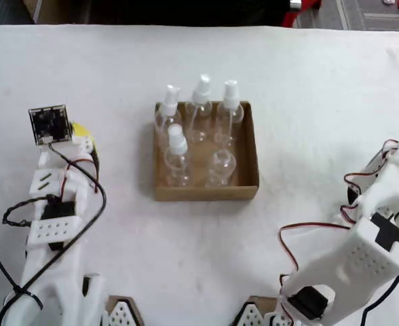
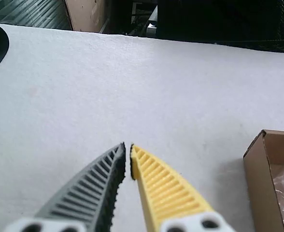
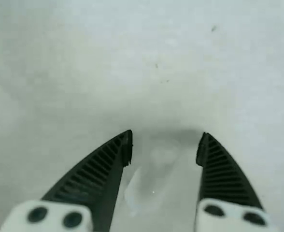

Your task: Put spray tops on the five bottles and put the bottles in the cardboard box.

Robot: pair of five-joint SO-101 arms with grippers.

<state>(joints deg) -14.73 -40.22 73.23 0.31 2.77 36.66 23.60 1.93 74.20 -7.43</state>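
Left gripper [image 2: 128,153]: grey and yellow fingers pressed together, tips touching, nothing pinched. Low over white table [image 2: 132,72], near corner of cardboard box [image 2: 270,169].

Right gripper [image 3: 163,145]: black fingers spread wide, close over table. Pale smear [image 3: 144,186] between them, perhaps a spray top, too blurred to tell.

Mid-table, in box: five bottles [image 1: 198,122] upright. Four with spray tops [image 1: 201,88]; topless bottle [image 1: 221,166] at front, on right arm's side.

You can pass over the counter [image 1: 308,88] on every side of the cardboard box [image 1: 206,192]; inside, five close-packed bottles [image 1: 178,163] leave little room.
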